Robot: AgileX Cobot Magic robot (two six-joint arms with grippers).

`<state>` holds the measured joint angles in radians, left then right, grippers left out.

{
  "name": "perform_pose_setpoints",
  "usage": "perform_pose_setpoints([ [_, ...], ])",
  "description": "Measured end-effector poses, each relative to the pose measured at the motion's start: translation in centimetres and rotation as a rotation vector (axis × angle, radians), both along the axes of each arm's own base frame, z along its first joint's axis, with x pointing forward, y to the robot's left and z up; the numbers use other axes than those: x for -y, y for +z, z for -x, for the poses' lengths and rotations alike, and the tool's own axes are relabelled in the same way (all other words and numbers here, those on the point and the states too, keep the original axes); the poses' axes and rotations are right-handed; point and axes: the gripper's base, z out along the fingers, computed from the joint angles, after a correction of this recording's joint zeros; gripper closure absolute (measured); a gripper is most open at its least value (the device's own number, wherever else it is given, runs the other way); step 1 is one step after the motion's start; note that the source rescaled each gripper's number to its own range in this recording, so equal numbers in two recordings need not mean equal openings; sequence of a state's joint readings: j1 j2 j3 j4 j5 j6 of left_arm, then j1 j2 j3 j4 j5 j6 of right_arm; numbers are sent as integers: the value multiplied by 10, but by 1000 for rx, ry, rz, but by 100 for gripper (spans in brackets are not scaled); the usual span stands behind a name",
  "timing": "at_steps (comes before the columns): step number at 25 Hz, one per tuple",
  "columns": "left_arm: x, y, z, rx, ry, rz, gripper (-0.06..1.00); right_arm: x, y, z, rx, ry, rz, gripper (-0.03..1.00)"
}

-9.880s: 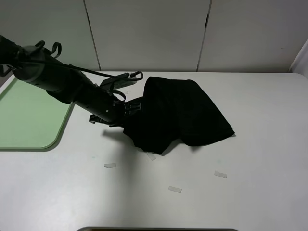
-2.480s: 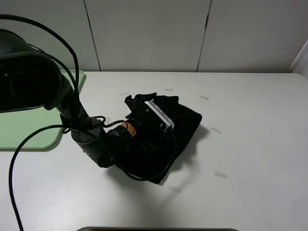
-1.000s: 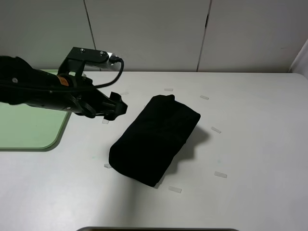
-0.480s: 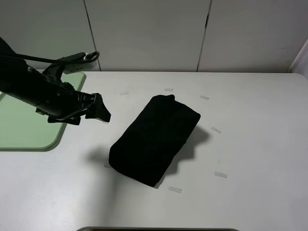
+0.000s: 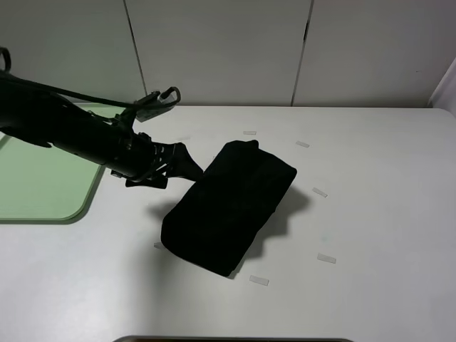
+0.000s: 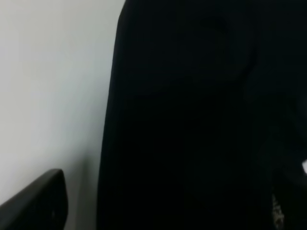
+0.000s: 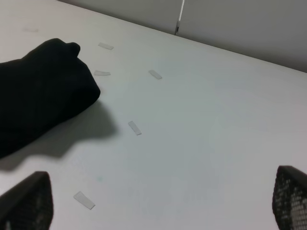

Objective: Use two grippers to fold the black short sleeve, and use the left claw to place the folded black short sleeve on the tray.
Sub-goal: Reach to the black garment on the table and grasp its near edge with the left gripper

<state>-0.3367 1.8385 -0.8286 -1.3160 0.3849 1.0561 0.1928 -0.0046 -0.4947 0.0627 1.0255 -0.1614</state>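
Soft matte black short sleeve (image 5: 229,205) folded oblong, left tool (image 5: 187,162) beside it, spread unclear, right tool (image 7: 158,199) spread

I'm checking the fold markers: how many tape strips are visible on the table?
At least 7: two strips beyond the black short sleeve, one right of it, two nearer the camera, one at its left corner, a faint one beyond the left gripper. More may be hidden.

1. The black short sleeve (image 5: 229,206) lies folded into a thick oblong bundle on the white table, running diagonally from near-left to far-right, its far end rounded with a small bump.
2. The light green tray (image 5: 43,178) sits flat at the far left edge, well apart from the shirt, corners rounded.
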Motion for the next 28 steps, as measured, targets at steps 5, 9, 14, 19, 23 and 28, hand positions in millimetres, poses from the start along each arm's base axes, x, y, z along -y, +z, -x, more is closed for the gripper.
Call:
perform_pose_setpoints([
  [5,1,-12,-12,56,-1,-31,12,0,0,0,0,0,0,-3],
  [9,0,-21,-18,80,-8,-63,12,0,0,0,0,0,0,-3],
  [14,4,-33,-25,60,-23,-66,12,0,0,0,0,0,0,-3],
  [19,13,-47,-36,22,-35,-13,12,0,0,0,0,0,0,-3],
  [23,25,-51,-39,3,-48,36,13,0,0,0,0,0,0,-3],
  [28,45,-54,-35,8,-88,53,19,0,0,0,0,0,0,-3],
])
